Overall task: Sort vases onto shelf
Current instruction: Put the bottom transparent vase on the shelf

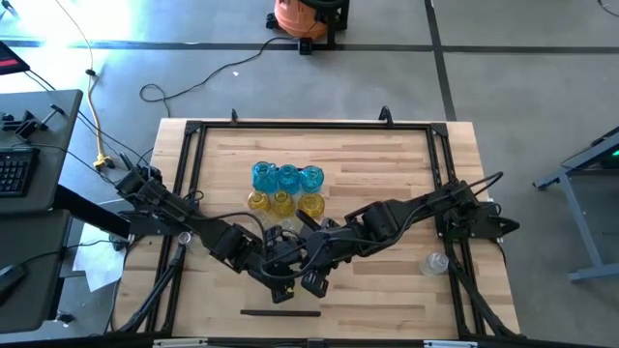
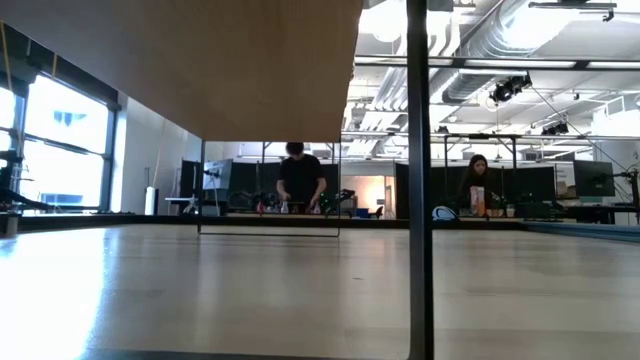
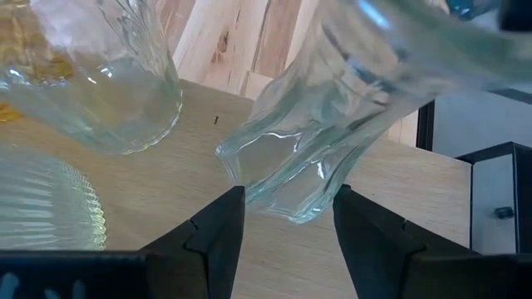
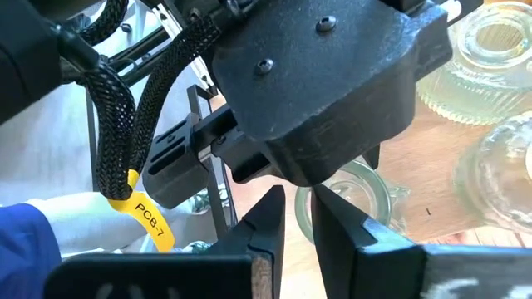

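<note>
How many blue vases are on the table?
3, in a row: left vase, middle vase, right vase, just behind the yellow ones. The arms may hide others.

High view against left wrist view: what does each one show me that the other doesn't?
Only the high view: a row of blue vases, a row of yellow vases, a lone clear vase near the right arm's base, and both arms meeting mid-table. Only the left wrist view: a tilted clear vase between the open left end effector, with another clear vase beside it. Both: the plank table.
</note>
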